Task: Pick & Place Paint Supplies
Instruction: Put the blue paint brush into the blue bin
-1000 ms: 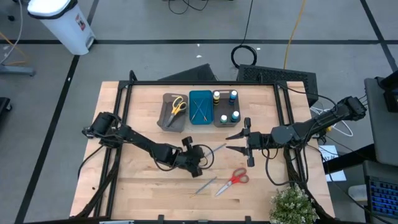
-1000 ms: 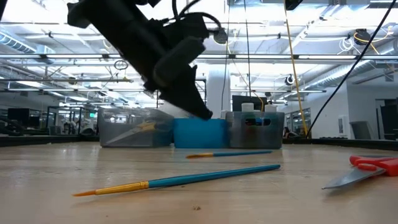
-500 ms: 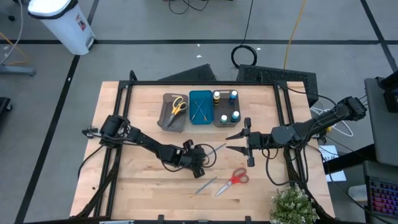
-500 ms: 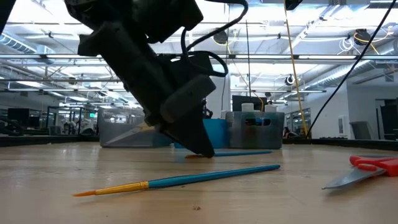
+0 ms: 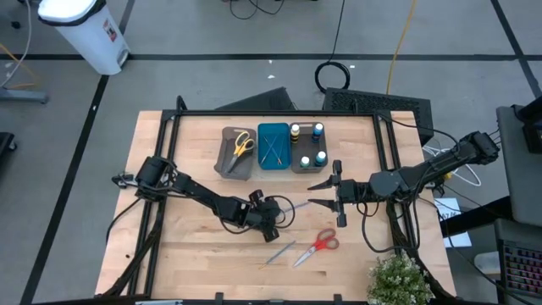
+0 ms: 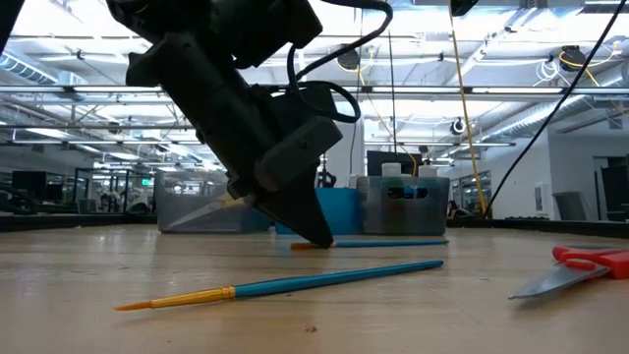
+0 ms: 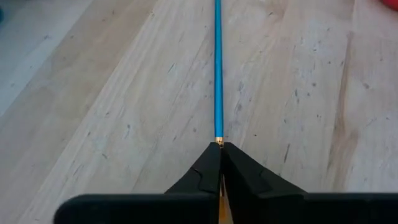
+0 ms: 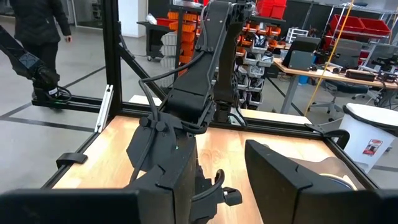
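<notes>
My left gripper (image 5: pixel 277 212) is shut on a thin blue brush (image 5: pixel 296 202) near the table's middle. In the left wrist view the brush (image 7: pixel 217 68) runs straight away from the fingertips (image 7: pixel 219 146). A second blue brush with a yellow end (image 5: pixel 278 252) and red-handled scissors (image 5: pixel 318 244) lie flat nearer the near edge. In the low view that brush (image 6: pixel 285 283) and the scissors (image 6: pixel 580 267) sit in front of the left gripper (image 6: pixel 319 239). My right gripper (image 5: pixel 322 193) hovers open right of centre, touching nothing. My left gripper pinches the blue brush at its gold-banded end (image 7: pixel 219 142) between the two fingertips. The fingers slant down from above and from the table's left, in line with the brush. The rest of the brush (image 6: pixel 383 242) lies flat on the table.
Three trays stand in a row by the far edge: a grey one with yellow scissors (image 5: pixel 237 151), a blue one (image 5: pixel 273 146) and a grey one with small bottles (image 5: pixel 307 146). A plant (image 5: pixel 396 280) sits at the near right corner. A person (image 8: pixel 34 37) walks beyond the table.
My left gripper has come down from above the table onto the farther blue brush, its fingertips now at table height on the brush's gold end. Most of the drop came in the first half second; since then it has kept almost still.
</notes>
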Robot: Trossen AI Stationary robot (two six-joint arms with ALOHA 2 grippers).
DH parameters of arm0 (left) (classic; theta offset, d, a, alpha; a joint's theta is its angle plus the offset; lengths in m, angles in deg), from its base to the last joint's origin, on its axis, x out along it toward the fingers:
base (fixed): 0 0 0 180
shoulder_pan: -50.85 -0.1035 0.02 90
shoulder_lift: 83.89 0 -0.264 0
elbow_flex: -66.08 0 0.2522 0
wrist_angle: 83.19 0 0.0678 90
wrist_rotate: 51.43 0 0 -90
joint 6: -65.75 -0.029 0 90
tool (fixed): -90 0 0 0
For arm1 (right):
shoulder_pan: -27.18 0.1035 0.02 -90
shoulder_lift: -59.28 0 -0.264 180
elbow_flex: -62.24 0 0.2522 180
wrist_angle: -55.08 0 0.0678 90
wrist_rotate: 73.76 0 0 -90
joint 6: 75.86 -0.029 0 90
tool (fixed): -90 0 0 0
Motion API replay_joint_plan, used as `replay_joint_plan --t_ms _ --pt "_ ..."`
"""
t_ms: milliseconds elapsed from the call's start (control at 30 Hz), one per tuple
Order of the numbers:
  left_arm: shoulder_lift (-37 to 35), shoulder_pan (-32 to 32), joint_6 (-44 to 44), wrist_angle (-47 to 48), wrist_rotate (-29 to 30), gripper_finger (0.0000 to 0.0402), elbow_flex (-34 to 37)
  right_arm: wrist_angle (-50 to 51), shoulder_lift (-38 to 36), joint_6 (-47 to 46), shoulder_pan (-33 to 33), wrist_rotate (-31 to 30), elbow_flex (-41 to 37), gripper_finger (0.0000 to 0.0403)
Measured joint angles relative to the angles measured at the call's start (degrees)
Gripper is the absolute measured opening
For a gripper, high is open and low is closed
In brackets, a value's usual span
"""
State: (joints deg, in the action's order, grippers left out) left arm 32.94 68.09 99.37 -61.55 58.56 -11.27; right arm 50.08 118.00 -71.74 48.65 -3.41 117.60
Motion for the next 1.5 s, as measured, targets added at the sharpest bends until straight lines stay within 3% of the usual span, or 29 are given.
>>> replay_joint_plan --t_ms 300,633,1300,1500 --pt "-0.49 -0.26 1.57 0.34 0.11 0.0003 0.11 0.0 0.0 0.0 0.0 0.01 0.0 0.013" --pt "-6.12 -0.01 -0.24 2.43 3.11 0.0001 0.6 0.04 -0.02 0.0 0.0 -0.01 0.0 0.013" --pt "-22.83 -0.24 -4.27 8.09 19.47 0.0 0.3 0.12 0.0 0.0 0.0 0.0 -0.02 0.013" --pt "-25.42 -1.64 -2.67 8.69 18.41 0.0005 0.26 0.17 0.0 0.0 0.0 0.01 -0.02 0.013"
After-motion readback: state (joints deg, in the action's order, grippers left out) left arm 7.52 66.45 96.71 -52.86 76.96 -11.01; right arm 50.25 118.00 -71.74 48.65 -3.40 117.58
